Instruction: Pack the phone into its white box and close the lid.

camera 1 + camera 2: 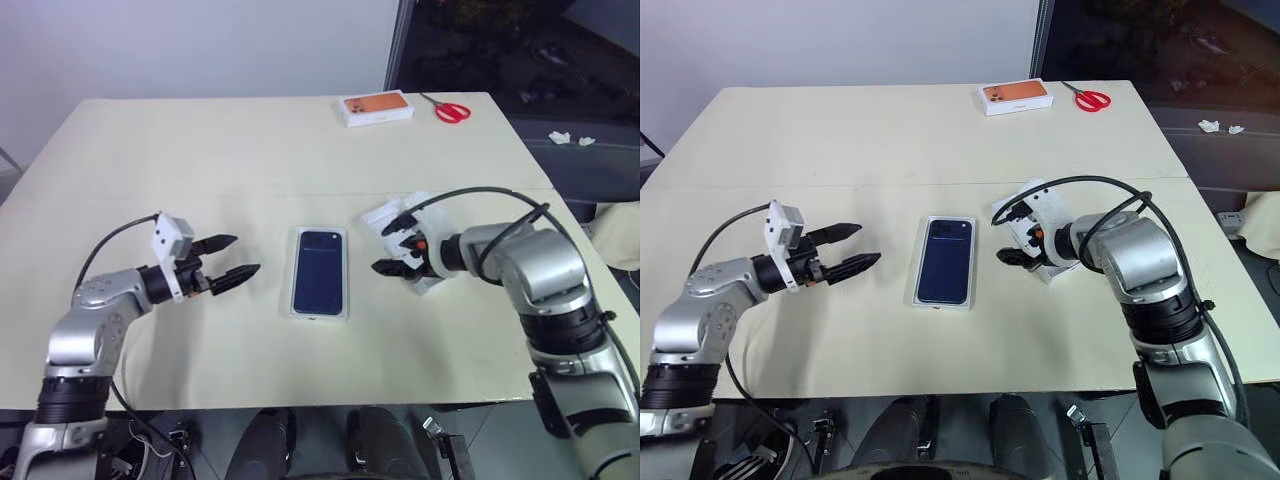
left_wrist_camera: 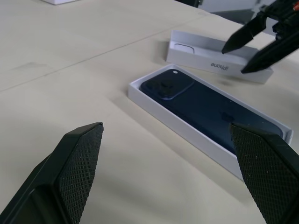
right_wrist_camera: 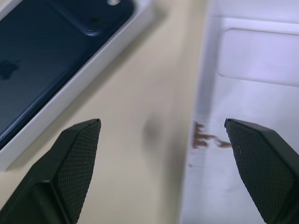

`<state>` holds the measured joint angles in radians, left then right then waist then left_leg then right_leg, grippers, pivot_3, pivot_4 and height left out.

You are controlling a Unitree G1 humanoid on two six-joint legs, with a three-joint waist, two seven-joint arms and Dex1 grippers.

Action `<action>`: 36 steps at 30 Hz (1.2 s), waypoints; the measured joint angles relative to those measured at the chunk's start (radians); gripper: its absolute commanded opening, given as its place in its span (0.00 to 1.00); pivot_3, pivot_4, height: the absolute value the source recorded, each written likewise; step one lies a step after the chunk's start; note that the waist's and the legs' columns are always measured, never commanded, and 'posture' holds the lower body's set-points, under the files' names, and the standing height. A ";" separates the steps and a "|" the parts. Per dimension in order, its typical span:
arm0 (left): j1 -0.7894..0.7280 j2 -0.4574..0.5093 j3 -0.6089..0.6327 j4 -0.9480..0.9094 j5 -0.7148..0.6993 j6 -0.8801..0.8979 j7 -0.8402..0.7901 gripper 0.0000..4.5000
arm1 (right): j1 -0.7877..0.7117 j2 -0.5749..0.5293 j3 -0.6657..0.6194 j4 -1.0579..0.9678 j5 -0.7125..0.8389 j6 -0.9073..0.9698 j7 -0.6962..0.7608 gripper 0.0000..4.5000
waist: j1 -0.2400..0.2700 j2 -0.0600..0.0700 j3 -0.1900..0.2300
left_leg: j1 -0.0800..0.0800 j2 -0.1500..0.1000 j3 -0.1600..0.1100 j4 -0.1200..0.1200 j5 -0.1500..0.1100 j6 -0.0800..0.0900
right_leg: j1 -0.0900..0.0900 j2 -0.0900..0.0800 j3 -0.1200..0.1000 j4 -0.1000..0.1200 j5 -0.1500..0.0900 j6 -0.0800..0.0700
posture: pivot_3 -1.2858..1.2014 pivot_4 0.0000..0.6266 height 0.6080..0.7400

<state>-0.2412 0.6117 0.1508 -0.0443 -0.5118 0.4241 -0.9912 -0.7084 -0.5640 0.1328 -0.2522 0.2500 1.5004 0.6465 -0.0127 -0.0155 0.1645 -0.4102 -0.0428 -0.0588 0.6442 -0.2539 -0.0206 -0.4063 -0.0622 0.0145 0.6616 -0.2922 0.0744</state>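
Item one, the slim dark navy-blue smartphone [image 1: 319,271]: you have it lying flat, glossy back up, inside the shallow white rectangular cardboard tray [image 2: 154,108], near the middle of the pale cream table [image 1: 200,150]. Its camera cluster sits at the far end of the tray, seen from the head camera.

Item two, the white shallow cardboard lid [image 2: 217,62]: it lies open side up on the table just beside the tray, on your robot's right, apart from it with a strip of bare table between. Grey "iPhone" lettering runs along its side wall. The tray is not covered.

Item three, the right gripper [image 1: 397,246]: your two black fingers stand wide apart, holding nothing. It hangs over the lid's near edge, pointing down and toward the tray. In the right wrist view one fingertip [image 3: 77,154] sits over bare table, the other over the lid's white inside, which carries a small brownish smudge.

Item four, the left gripper [image 1: 230,257]: fingers spread wide, holding nothing, roughly level, pointing at the tray from your robot's left and clear of it.

Item five, far edge of the table: a white box with an orange top [image 1: 377,108], and just beside it red-handled scissors [image 1: 449,109]. Both are well apart from the tray.
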 measured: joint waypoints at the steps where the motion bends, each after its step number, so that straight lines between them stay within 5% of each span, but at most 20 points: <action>1: 0.000 -0.006 -0.002 -0.003 0.000 0.001 0.003 1.00 | -0.007 0.003 0.002 0.000 0.005 0.033 -0.014 0.99 | 0.000 0.000 0.000 | 0.000 0.000 0.000 0.000 0.000 0.000 | 0.000 0.000 0.000 0.000 0.000 0.000 | 0.52 0.24 1.00; 15: -0.002 -0.056 -0.018 -0.017 -0.011 0.027 0.059 1.00 | -0.168 -0.112 0.126 0.128 0.198 0.107 -0.079 0.99 | -0.001 0.001 0.001 | 0.000 0.000 0.000 0.000 0.000 0.000 | 0.000 0.000 0.000 0.000 0.000 0.000 | 0.52 0.24 1.00; 34: -0.003 -0.094 -0.021 -0.038 -0.012 0.028 0.102 1.00 | -0.166 -0.085 0.136 0.194 0.533 0.108 -0.479 0.99 | -0.001 0.000 0.001 | 0.000 0.000 0.001 0.001 0.000 0.001 | 0.000 0.001 0.000 0.000 0.000 0.000 | 0.52 0.24 1.00; 36: -0.003 -0.095 -0.021 -0.038 -0.013 0.029 0.107 1.00 | -0.166 -0.085 0.136 0.197 0.549 0.107 -0.502 0.87 | -0.001 0.000 0.001 | 0.000 0.000 0.001 0.001 0.000 0.001 | 0.000 0.001 0.000 0.000 0.000 0.000 | 0.52 0.24 1.00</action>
<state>-0.2440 0.5165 0.1300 -0.0826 -0.5243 0.4531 -0.8847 -0.8745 -0.6492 0.2690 -0.0556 0.7991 1.6079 0.1447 -0.0139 -0.0150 0.1652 -0.4105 -0.0429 -0.0582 0.6450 -0.2540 -0.0198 -0.4060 -0.0613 0.0144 0.6619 -0.2921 0.0746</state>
